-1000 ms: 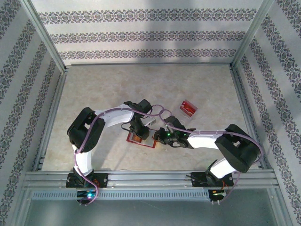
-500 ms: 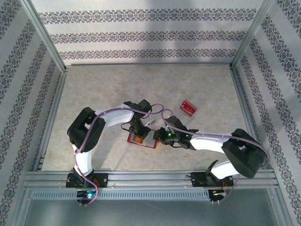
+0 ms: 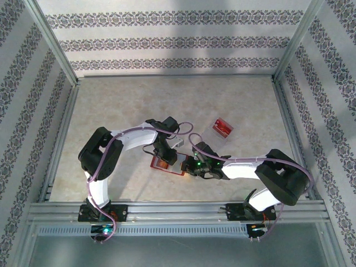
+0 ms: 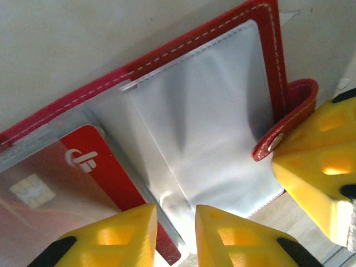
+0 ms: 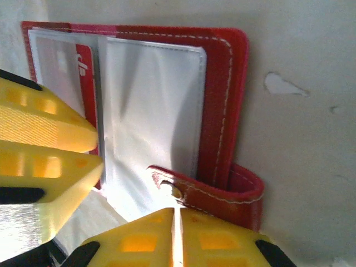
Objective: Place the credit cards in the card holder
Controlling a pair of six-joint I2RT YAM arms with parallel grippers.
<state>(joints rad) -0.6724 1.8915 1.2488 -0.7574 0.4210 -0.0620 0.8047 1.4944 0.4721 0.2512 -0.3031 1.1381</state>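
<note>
The red card holder lies open on the table, its clear sleeves up. One red credit card with a chip sits in the left sleeve. My left gripper is open by a narrow gap, with the edge of a sleeve between its fingers. My right gripper is shut, its tips against the holder's clasp tab. Another red credit card rests to the back right.
That far card lies in a small clear tray. Metal rails run along the near edge and patterned walls close in the other sides. Beige table stretches behind and left of the arms.
The right arm's elbow swung out to the right and came back. Its wrist slid slightly toward the near edge along the holder. The left arm stayed at the holder.
</note>
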